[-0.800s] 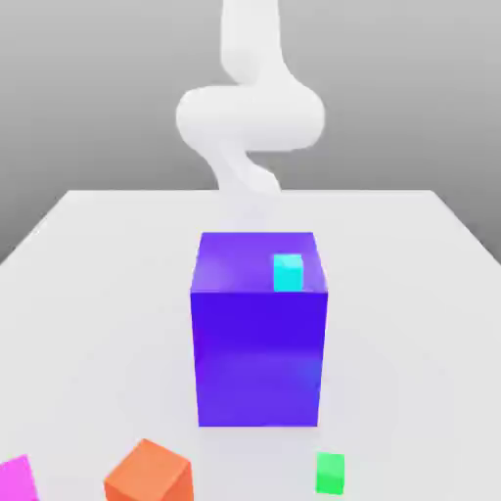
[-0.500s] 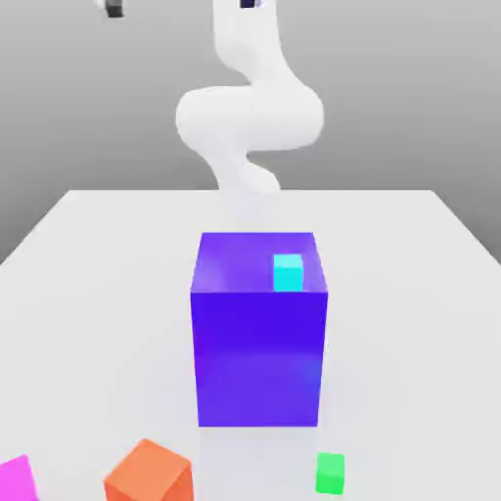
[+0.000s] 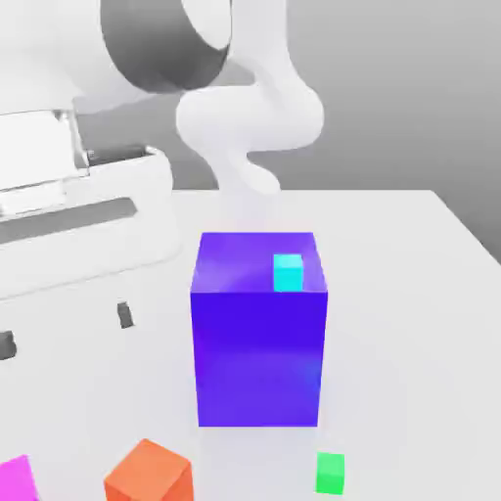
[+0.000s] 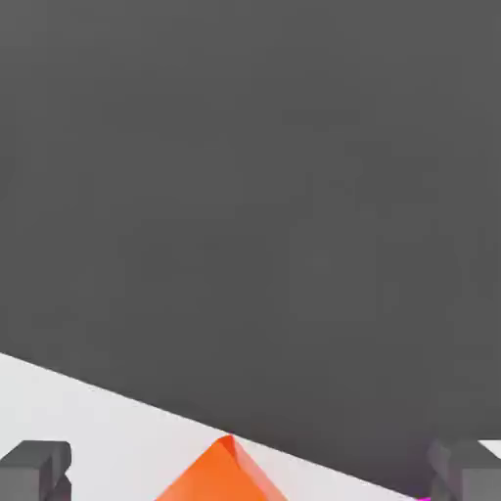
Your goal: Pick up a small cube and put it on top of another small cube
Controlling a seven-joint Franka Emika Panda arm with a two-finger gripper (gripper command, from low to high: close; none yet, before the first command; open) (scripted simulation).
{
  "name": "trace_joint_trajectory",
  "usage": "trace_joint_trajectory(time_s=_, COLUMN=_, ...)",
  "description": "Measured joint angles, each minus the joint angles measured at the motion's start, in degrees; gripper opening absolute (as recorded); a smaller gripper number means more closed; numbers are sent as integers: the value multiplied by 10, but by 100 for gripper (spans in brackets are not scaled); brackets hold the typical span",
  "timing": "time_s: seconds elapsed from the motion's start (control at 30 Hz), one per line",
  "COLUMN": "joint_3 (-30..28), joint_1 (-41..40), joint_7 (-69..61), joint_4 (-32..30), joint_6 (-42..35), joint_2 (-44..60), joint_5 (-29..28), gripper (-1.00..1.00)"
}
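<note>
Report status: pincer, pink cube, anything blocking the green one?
Pincer open, empty, above the table. Pink cube untouched beside orange cube. Green cube bare on top. Big purple block with cyan cube stands behind.

The block [image 3: 258, 333] stands mid-table [image 3: 411, 294], with a tiny cube [image 3: 288, 273] on its top toward the exterior view's right. Nearer the camera lie three cubes in a row: the pink cube [image 3: 15, 480] at far left, the orange cube [image 3: 147, 474] beside it, the green cube [image 3: 331, 473] well apart at right.
</note>
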Motion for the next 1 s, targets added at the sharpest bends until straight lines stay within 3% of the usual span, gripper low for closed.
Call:
trace_joint_trajectory(time_s=0.4, joint_3=-12, joint_1=-63, joint_7=-155, joint_4=33, joint_6=64, joint_2=186, joint_5=-35, gripper=0)
trace_joint_trajectory(time_s=0.5, joint_3=12, joint_1=-86, joint_7=-182, joint_4=47, joint_6=109, joint_2=247, joint_5=-12, gripper=0)
trace_joint_trajectory(time_s=0.53, joint_3=21, joint_1=-93, joint_7=-189, joint_4=50, joint_6=121, joint_2=263, joint_5=-3, gripper=-100)
trace_joint_trajectory(time_s=0.77, joint_3=21, joint_1=-93, joint_7=-190, joint_4=50, joint_6=120, joint_2=264, joint_5=-3, gripper=-100)
trace_joint_trajectory(time_s=1.0, joint_3=-16, joint_1=-5, joint_7=-117, joint_4=-3, joint_6=75, joint_2=158, joint_5=-73, gripper=-100)
